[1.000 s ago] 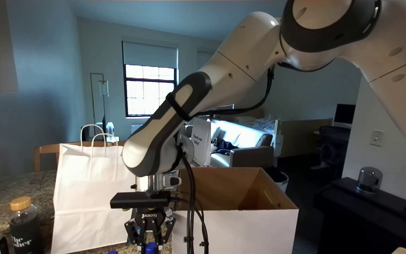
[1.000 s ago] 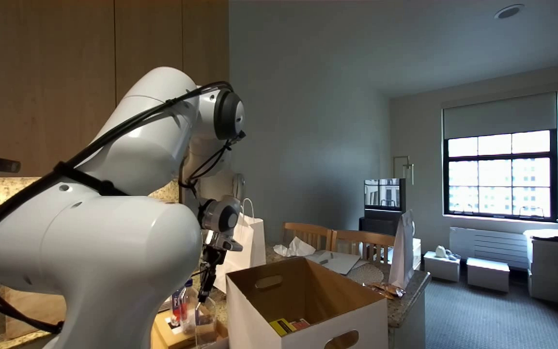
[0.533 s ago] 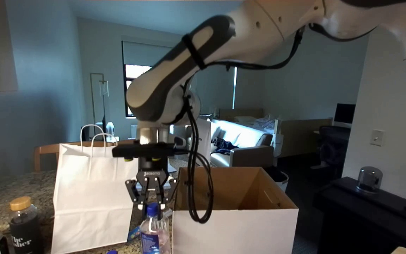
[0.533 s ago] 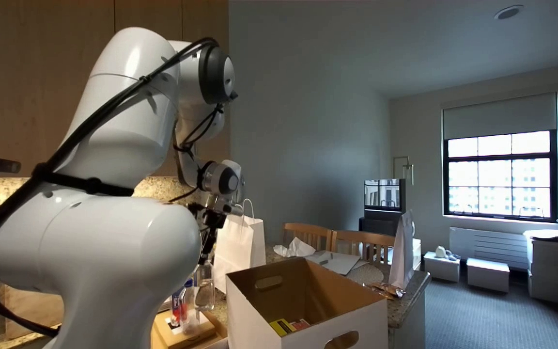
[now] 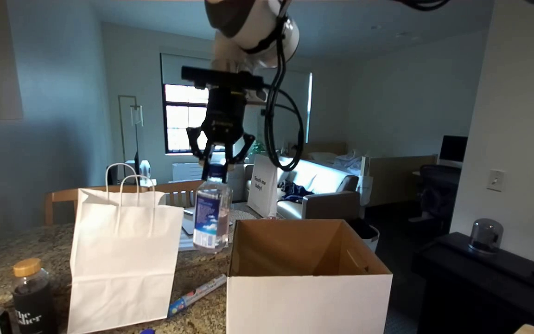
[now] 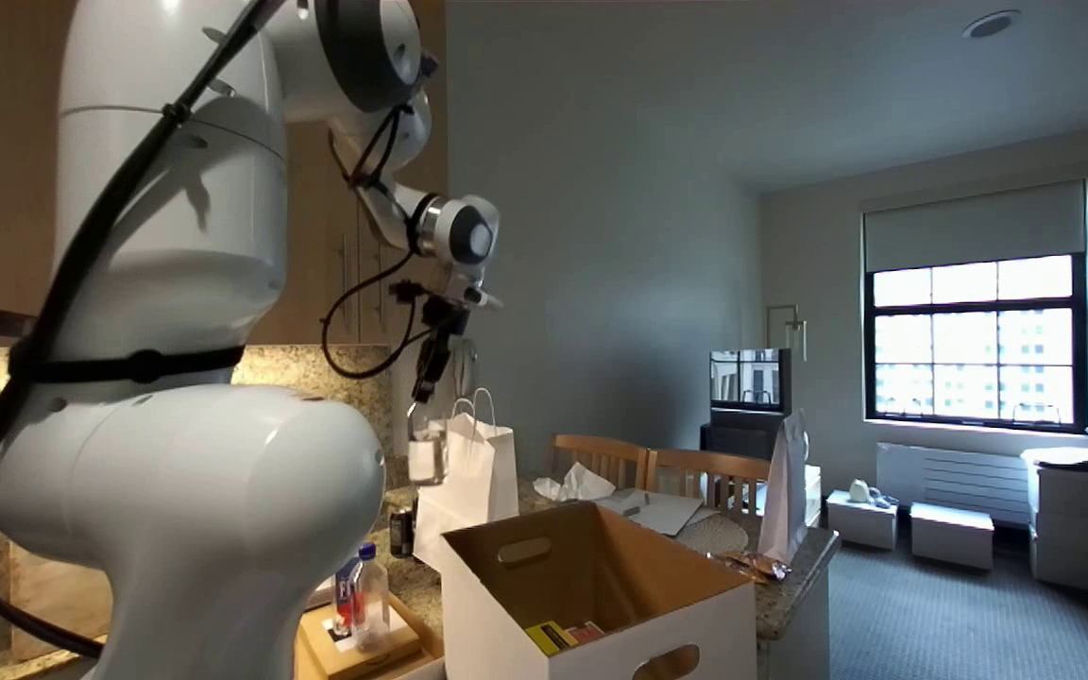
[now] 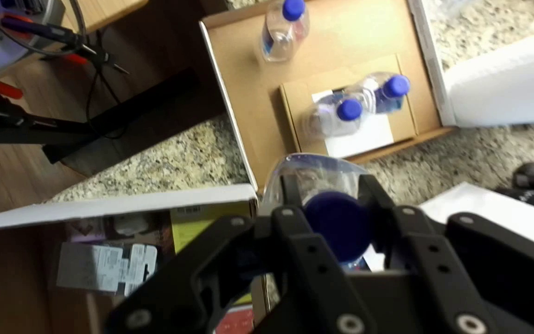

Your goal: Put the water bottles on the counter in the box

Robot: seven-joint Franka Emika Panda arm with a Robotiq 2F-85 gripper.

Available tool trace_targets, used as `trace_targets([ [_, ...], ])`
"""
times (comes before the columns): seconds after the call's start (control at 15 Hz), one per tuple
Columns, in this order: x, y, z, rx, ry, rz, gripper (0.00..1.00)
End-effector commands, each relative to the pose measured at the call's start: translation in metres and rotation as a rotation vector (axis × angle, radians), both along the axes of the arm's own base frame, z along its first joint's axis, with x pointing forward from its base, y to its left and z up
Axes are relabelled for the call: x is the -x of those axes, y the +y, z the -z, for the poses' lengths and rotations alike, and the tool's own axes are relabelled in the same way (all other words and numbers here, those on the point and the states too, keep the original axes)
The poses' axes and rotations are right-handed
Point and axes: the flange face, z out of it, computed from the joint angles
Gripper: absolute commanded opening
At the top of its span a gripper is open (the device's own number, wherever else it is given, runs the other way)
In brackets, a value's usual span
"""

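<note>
Clutched with the claw a water bottle by its blue cap, held it above the counter at ten o'clock from the box in an exterior view; showed three more bottles in a tray at twelve o'clock, wrist view.

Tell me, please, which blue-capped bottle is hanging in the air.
The bottle held at its cap by the gripper; the three other blue-capped bottles are in the shallow cardboard tray.

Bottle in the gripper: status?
Gripper shut on the bottle, by its top. Bottle clear of the counter, not yet over the box. Possible snag: the box's rim.
</note>
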Motion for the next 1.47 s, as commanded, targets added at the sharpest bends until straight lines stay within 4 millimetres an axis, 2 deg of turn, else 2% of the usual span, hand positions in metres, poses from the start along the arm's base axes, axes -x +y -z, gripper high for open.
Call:
trace_targets([
  [0.0, -0.029, -0.069, -0.061, -0.052, -0.117, 0.159, 0.16],
  [0.13, -0.046, -0.106, -0.069, -0.061, -0.140, 0.229, 0.16],
  [0.2, -0.053, -0.121, -0.064, -0.057, -0.137, 0.262, 0.16],
  [0.4, -0.066, -0.147, -0.029, -0.039, -0.093, 0.313, 0.16],
  [0.6, -0.070, -0.150, 0.028, -0.019, -0.005, 0.331, 0.16],
  [0.73, -0.069, -0.152, 0.074, -0.005, 0.053, 0.351, 0.16],
  [1.07, -0.068, -0.184, 0.183, -0.065, 0.053, 0.564, 0.16],
  [1.27, -0.067, -0.199, 0.235, -0.078, -0.011, 0.712, 0.15],
  [1.4, -0.064, -0.195, 0.266, -0.081, 0.011, 0.745, 0.15],
])
